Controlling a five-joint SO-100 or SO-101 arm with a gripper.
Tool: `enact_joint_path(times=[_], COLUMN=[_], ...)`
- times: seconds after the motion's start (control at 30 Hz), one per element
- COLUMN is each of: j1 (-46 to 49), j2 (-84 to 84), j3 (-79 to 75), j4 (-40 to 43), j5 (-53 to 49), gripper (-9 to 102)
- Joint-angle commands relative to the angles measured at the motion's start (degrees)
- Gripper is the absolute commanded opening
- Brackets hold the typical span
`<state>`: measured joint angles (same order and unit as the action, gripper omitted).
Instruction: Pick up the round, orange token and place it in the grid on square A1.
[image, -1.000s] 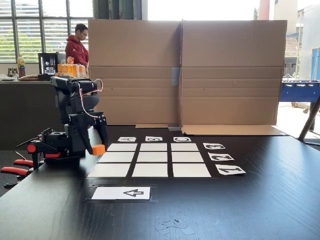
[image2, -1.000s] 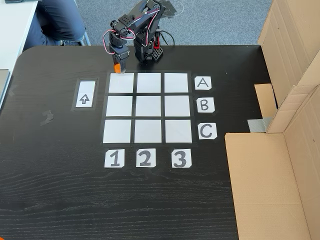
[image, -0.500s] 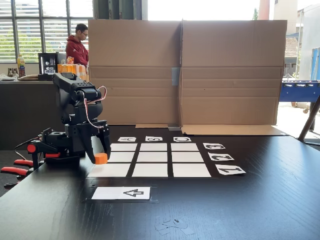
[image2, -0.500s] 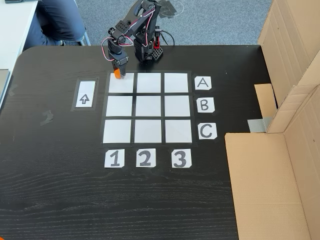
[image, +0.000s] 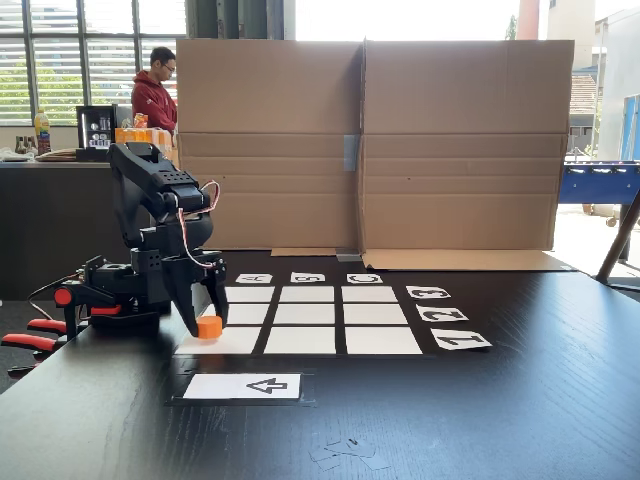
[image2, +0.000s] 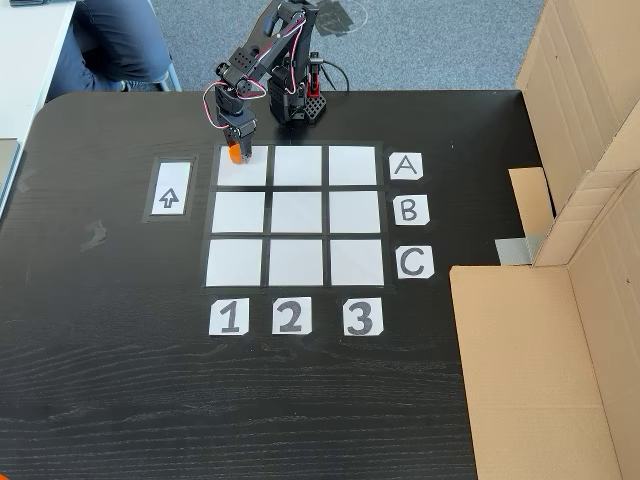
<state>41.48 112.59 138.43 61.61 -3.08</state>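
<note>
Black table (image2: 120, 380), token (image2: 236, 155) over square A1 (image2: 250, 172)

One fixed view sits low at my tabletop (image: 520, 400) edge, facing the cardboard wall (image: 370, 140). Another looks steeply down from high up. Both fixed views share my grid (image2: 294, 215) and arm (image2: 270, 50).

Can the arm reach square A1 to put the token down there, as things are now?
Probably yes. The gripper holds the token already over square A1, the corner cell nearest the arm's base, and nothing lies on that cell or stands in the way.
</note>
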Motion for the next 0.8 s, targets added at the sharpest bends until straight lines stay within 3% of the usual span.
enact_joint_path(times=[0.0,0.77], j1=[-0.70,-2.29], j2=[0.26,-1.32], j3=[0.18,3.52], j4=[-0.70,-6.50], j5=[-0.62,-0.44], gripper=[2,2])
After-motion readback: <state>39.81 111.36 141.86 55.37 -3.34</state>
